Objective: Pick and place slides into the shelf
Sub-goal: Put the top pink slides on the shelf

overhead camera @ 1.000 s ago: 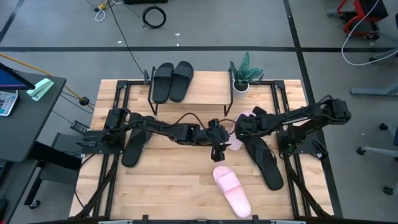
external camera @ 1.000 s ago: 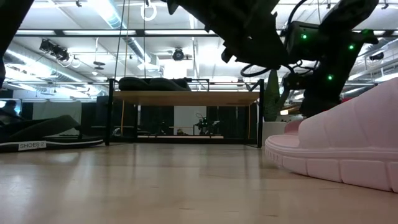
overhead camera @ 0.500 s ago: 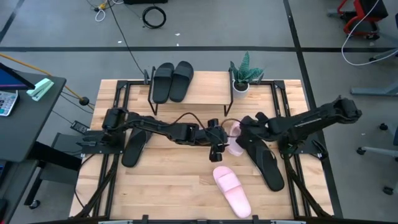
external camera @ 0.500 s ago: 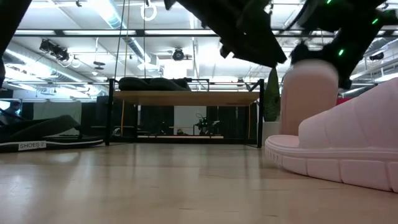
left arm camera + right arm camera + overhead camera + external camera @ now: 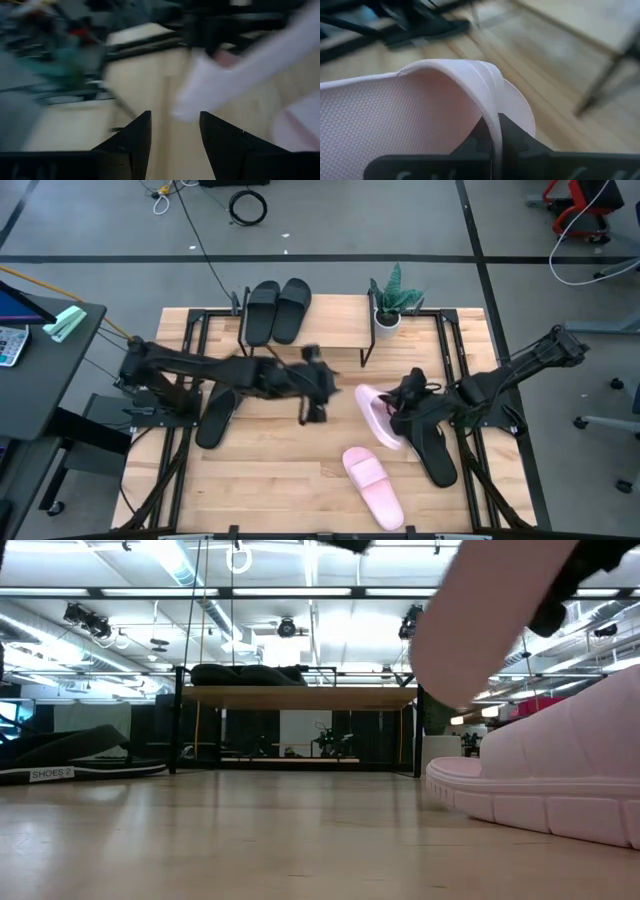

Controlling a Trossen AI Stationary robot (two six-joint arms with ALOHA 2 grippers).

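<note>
My right gripper (image 5: 403, 412) is shut on a pale pink slide (image 5: 374, 414) above the table's middle; that slide fills the low view's top right (image 5: 490, 620). The second pink slide (image 5: 372, 487) lies sole down near the near edge (image 5: 560, 780). Two black slides (image 5: 276, 310) sit on the shelf (image 5: 330, 326) at the far edge. One flat black slide (image 5: 216, 418) lies on the left, another (image 5: 432, 444) on the right under my right arm. My left gripper (image 5: 311, 394) is open and touches nothing; it hovers left of the held slide (image 5: 175, 145). My right gripper pinches the pink slide's broad strap at its edge (image 5: 490, 122), one finger (image 5: 479, 145) under the strap and the other (image 5: 514, 145) outside it. The fingers come from the table's right. The slide is lifted clear of the table and tilted.
A small potted plant (image 5: 388, 310) stands beside the shelf's right end. The black arm frames run along the table's left and right sides. Bare wood lies between the shelf and the near pink slide.
My right gripper has carried the pink slide toward the near edge and up, so the slide is now clear of the table and tipped. My left gripper has drawn back from that slide toward the table's left, its arm folding back.
</note>
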